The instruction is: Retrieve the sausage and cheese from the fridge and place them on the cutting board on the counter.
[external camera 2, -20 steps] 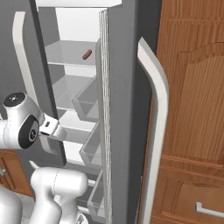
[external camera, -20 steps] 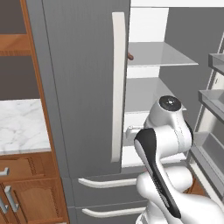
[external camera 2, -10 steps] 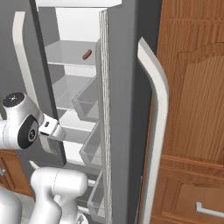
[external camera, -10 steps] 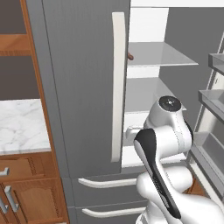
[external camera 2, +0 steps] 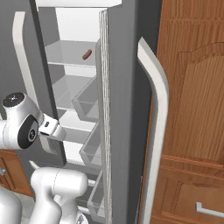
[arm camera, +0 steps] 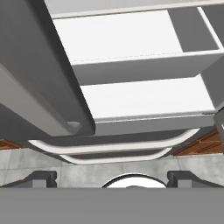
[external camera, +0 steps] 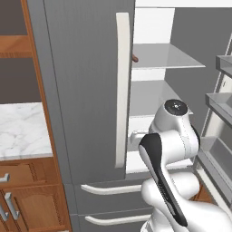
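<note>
Fridge (external camera: 86, 90): You have the right door swung wide, so the white shelves are open to reach; the left door is closed, its pale handle (external camera: 121, 90) upright beside the opening.
Desk (external camera: 20, 131): You see a strip of white marble to the left of the fridge, over brown cabinets. The cutting board cannot be made out on this strip.
Arm: You have it folded low in front of the lower shelves, elbow raised, wrist aimed into the compartment.
Lower drawers (arm camera: 118, 148): Both are closed; the hand view looks down on their curved handles from in front of the shelves.
End effector (arm camera: 113, 177): The two dark tips stand well apart with nothing between them, so you hold it spread and empty.
Sausage (external camera 2: 87, 54): It lies on an upper shelf toward the back, well above the wrist. Judged next need: lift and reach upward.
Cheese: You cannot locate it from these views.
</note>
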You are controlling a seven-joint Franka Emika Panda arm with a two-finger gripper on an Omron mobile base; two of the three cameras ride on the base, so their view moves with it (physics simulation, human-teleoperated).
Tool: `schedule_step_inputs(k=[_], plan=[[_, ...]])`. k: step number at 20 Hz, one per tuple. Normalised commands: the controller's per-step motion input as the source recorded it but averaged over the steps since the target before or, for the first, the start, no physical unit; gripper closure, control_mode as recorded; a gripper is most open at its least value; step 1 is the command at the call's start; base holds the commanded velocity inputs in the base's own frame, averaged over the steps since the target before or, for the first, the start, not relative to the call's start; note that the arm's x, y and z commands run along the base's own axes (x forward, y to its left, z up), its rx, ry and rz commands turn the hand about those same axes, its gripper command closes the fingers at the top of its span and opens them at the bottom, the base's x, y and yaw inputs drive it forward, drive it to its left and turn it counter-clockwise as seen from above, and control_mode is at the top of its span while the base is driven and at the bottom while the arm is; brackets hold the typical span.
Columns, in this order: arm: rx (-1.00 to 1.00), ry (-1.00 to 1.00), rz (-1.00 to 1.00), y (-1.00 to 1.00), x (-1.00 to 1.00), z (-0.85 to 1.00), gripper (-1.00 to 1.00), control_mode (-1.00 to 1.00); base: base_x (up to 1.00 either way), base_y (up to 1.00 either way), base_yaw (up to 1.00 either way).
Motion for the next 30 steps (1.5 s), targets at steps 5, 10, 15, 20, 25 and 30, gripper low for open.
schedule_step_inputs(k=[5, 10, 15, 20, 25, 30], plan=[[0.0, 0.0, 0.0, 0.0, 0.0, 0.0, -1.0, -1.0, 0.0, 0.0, 0.0], [0.05, -0.11, -0.04, -0.1, -0.09, -0.01, -1.0, -1.0, 0.0, 0.0, 0.0], [0.04, -0.16, 0.08, -0.3, -0.02, 0.3, -1.0, -1.0, 0.0, 0.0, 0.0], [0.01, -0.1, 0.22, -0.24, 0.1, 0.37, -1.0, -1.0, 0.0, 0.0, 0.0], [-0.06, -0.06, 0.21, -0.03, 0.27, 0.4, -1.0, -1.0, 0.0, 0.0, 0.0], [-0.11, -0.07, 0.13, 0.0, 0.14, 0.54, -1.0, -1.0, 0.0, 0.0, 0.0]])
